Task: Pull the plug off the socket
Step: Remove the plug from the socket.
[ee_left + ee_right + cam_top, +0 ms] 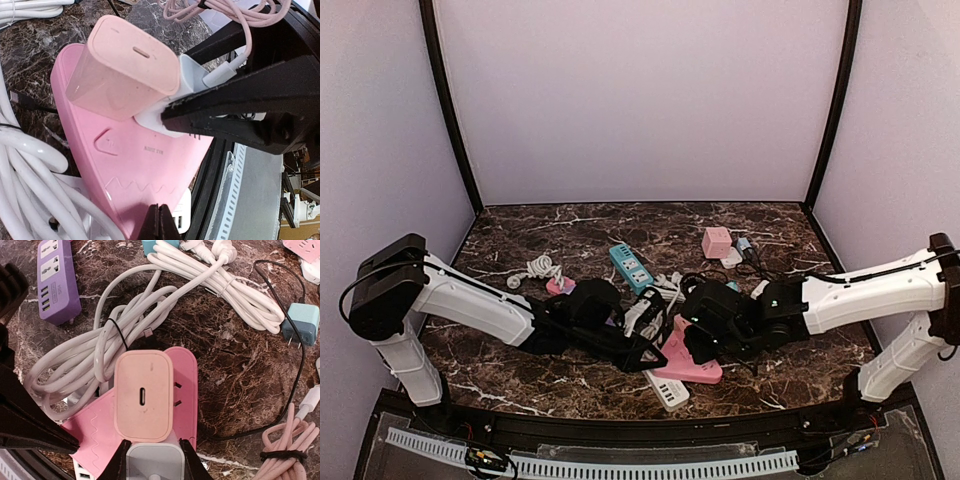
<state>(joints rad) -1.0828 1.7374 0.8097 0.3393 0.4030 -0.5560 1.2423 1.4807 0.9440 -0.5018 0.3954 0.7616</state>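
A pink socket strip (692, 364) (135, 165) (95, 435) lies near the table's front edge. Two plugs stand in it side by side. One is a pink charger block (127, 65) (144, 395). The other is a white plug (186, 72) (152, 462) with a pink cable running from it. My right gripper (706, 336) (155, 446) is shut on the white plug, one finger on each side. My left gripper (654, 357) (161, 220) is shut with nothing between its fingers, its tips set down on the socket's pink top near one end.
A white power strip (667, 389) lies partly under the pink socket. Coiled white cables (165, 300) crowd the space behind it, along with a purple strip (57, 282), a teal adapter (301, 322) and a bundled pink cable (287, 445). Farther back are a teal strip (631, 267) and a pink cube (717, 241).
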